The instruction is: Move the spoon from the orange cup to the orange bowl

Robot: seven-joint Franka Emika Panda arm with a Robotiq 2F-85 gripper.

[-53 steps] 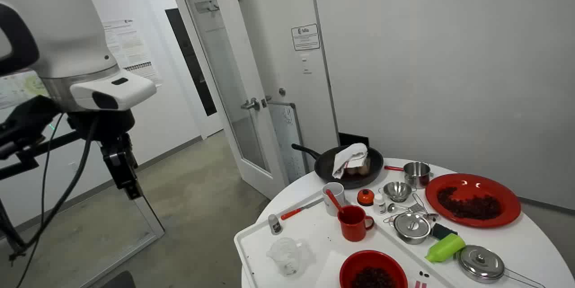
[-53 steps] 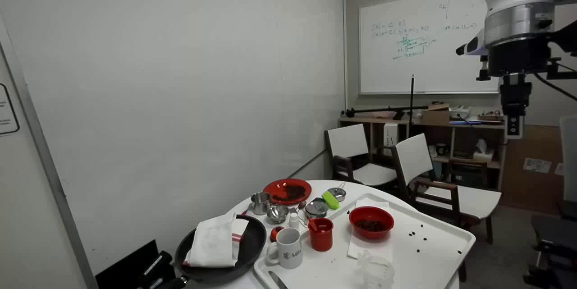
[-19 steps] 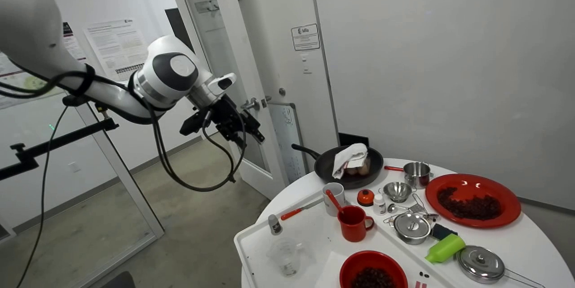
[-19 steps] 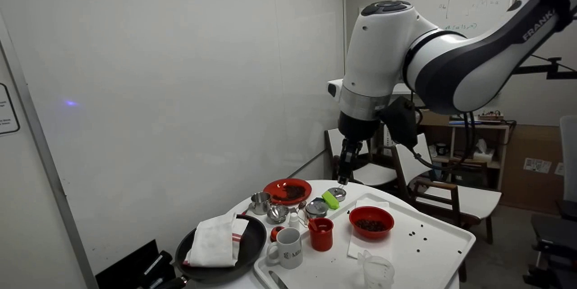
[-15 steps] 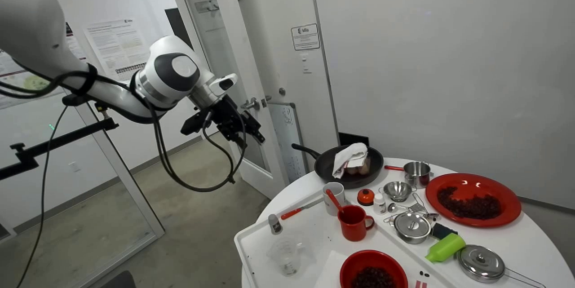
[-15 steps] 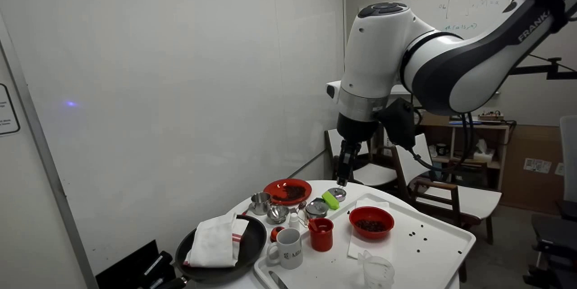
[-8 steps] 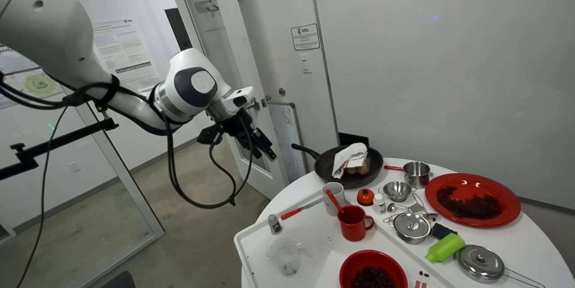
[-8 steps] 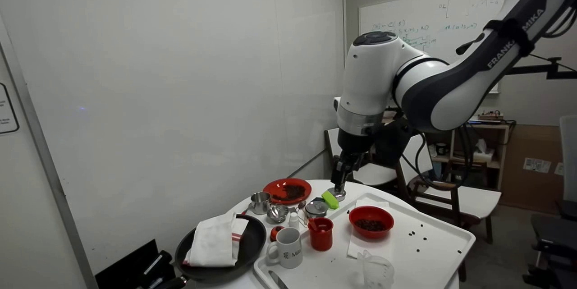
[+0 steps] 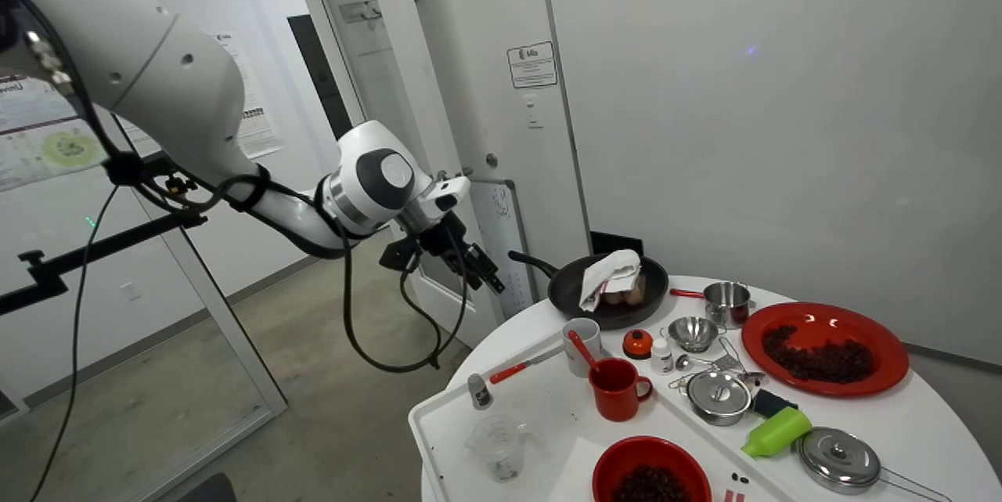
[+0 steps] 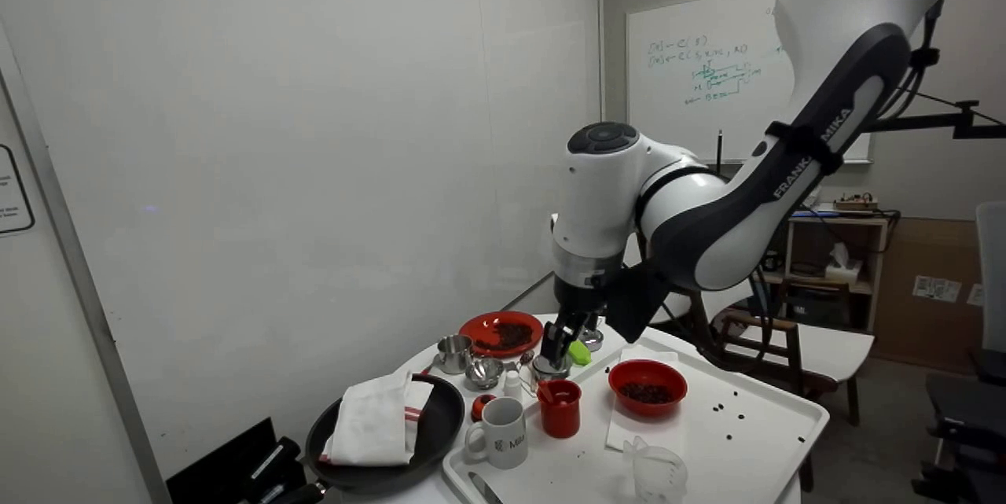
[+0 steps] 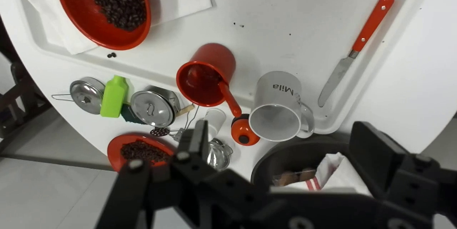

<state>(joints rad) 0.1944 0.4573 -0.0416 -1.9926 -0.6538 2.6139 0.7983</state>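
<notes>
The spoon (image 11: 229, 100) stands in the orange cup (image 11: 216, 57) with its red handle leaning out over the rim; its head is hidden inside. The handle also shows in both exterior views (image 9: 582, 351) (image 10: 545, 391). The orange cup (image 9: 616, 396) (image 10: 559, 417) stands upright on the tray. The orange bowl (image 11: 76, 4) holds dark beans and sits on a white napkin; it shows in both exterior views (image 9: 618, 455) (image 10: 648, 410). My gripper (image 11: 280, 127) is open and empty, fingers wide apart. In an exterior view my gripper (image 10: 556, 347) hangs above the cup's level.
A white mug (image 11: 276, 84) stands close beside the cup, near an orange-red round item (image 11: 244, 132). A black pan (image 11: 271, 161) holds a towel. A knife (image 11: 373, 23) lies on the tray. Small metal pots, a green bottle (image 9: 776, 431) and a red dish (image 9: 830, 322) stand behind.
The arm has swung in from high at the side toward the table, and in the last half second it has lowered and moved closer to the cup. The objects look unmoved.
</notes>
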